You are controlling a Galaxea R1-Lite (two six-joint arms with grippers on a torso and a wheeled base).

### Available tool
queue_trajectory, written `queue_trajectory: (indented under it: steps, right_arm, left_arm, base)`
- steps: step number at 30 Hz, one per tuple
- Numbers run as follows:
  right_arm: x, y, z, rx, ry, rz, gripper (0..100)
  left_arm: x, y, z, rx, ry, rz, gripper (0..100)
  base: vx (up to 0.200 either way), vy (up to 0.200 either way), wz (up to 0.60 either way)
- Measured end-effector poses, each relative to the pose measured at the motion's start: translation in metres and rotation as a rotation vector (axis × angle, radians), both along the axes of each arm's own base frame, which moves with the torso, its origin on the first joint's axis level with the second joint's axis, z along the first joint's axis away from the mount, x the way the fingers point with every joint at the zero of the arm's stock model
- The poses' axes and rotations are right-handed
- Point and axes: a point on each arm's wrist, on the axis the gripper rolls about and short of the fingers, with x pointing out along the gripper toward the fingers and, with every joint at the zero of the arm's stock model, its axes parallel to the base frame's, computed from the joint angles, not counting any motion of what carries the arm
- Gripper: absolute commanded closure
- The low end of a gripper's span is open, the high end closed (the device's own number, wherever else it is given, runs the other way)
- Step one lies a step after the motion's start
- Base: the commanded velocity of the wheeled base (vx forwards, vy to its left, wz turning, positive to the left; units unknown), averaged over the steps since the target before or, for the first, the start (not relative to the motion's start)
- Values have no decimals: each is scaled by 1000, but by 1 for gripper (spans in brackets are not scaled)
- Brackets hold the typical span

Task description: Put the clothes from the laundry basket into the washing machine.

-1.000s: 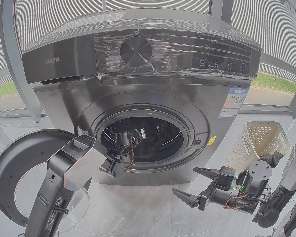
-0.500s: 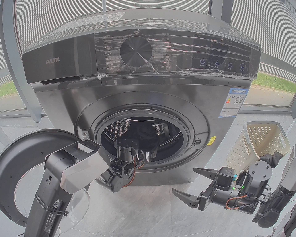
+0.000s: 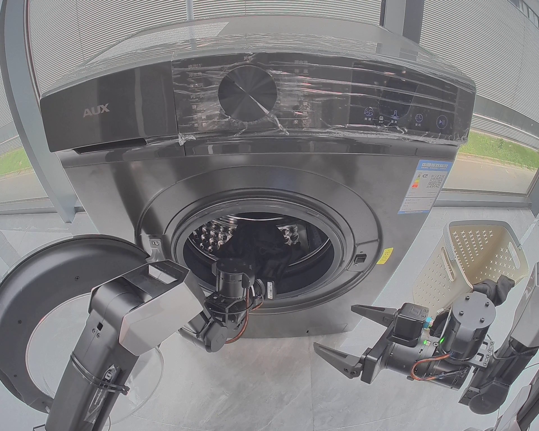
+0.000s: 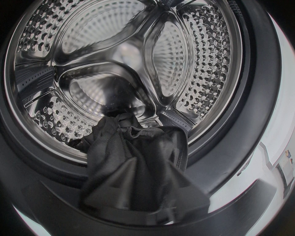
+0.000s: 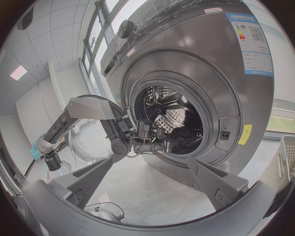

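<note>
While the black crumpled cloth garment [image 4: 135, 166] lies half in the grey front-loading washing machine [image 3: 129, 185], its long axis running from drum [image 4: 123, 61] outward over the door seal [image 4: 258, 92], loading looks unfinished; next, push it deeper. Left hand [image 3: 266, 286] sits at the opening, grip unclear; right hand [image 3: 335, 327] gapes empty

Just the room around the laundry setup

Grey tiled floor [image 3: 269, 381] out front, a ribbed building wall outside the windows behind, a strip of grass [image 3: 499, 148] outside on the right, and a ceiling light [image 5: 17, 72] overhead.
</note>
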Motion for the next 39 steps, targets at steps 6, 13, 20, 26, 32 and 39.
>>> queue_trajectory:
  steps: [6,13,20,26,32,39]
  right_arm:
    - [0,0,0,0,0,-2,0]
    - [1,0,0,1,-1,-2,0]
    - [0,0,0,1,-1,0,0]
    - [0,0,0,1,-1,0,0]
    - [0,0,0,0,0,-1,0]
    - [0,-1,0,-2,2,-5,0]
  left_arm:
    - [16,1,18,-36,-74,48,100]
    - [43,4,52,-111,-217,142,100]
    - [62,7,67,-163,-312,202,100]
    - [64,7,60,-169,-308,207,0]
    - [59,1,54,-178,-286,194,0]
    - [31,-8,37,-128,-204,149,0]
  base:
    - [0,0,0]
    - [0,0,0]
    - [0,0,0]
    - [0,0,0]
    - [0,0,0]
    - [0,0,0]
